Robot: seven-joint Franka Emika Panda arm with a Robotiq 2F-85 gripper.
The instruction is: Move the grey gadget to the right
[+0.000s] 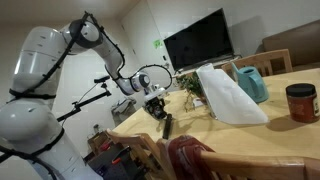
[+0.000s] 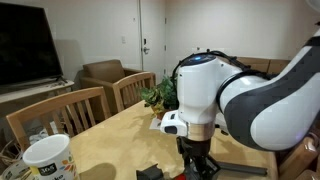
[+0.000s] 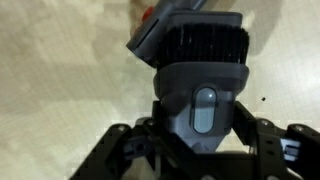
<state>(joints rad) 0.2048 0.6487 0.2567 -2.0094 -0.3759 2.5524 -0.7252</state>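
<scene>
In the wrist view the grey gadget fills the middle: a dark grey bar with a ribbed black head and a pale oval button. My gripper is shut on its lower body, with black fingers on both sides, over the light wooden table. In an exterior view the gripper hangs over the table's near-left corner, and a separate dark bar lies on the tabletop beside it. In an exterior view the gripper shows below the arm's white wrist, cut off by the picture's bottom edge.
A white paper towel roll, a teal pitcher, a red jar and a plant stand on the table to the right of the gripper. A white tub sits near a corner. Wooden chairs line the table's edge.
</scene>
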